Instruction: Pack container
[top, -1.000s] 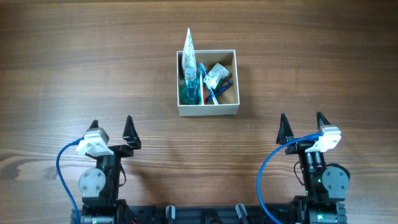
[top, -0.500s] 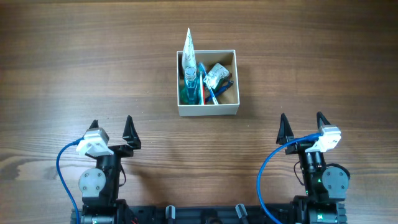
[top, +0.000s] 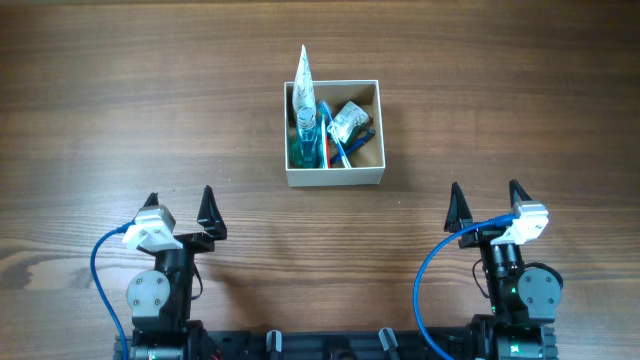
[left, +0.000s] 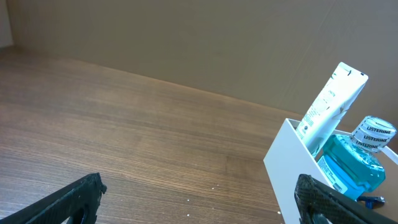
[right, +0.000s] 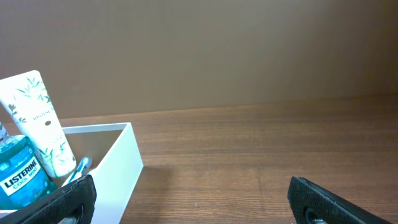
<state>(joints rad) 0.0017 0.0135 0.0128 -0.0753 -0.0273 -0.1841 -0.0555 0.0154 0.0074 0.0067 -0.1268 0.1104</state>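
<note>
The white-walled container (top: 335, 176) stands near the middle of the wood-grain table (top: 120, 100). It is packed with a white tube (top: 303, 80) rising above its far-left corner, a blue Listerine mouthwash bottle (left: 351, 165), slim blue-handled items (top: 336, 148) and a crumpled silvery packet (top: 348, 120). By the table's near edge, the left end effector (top: 179, 197) and right end effector (top: 485, 188) sit with fingers spread apart, holding nothing, well clear of the container. A plain brown wall (right: 249, 50) backs the table.
</note>
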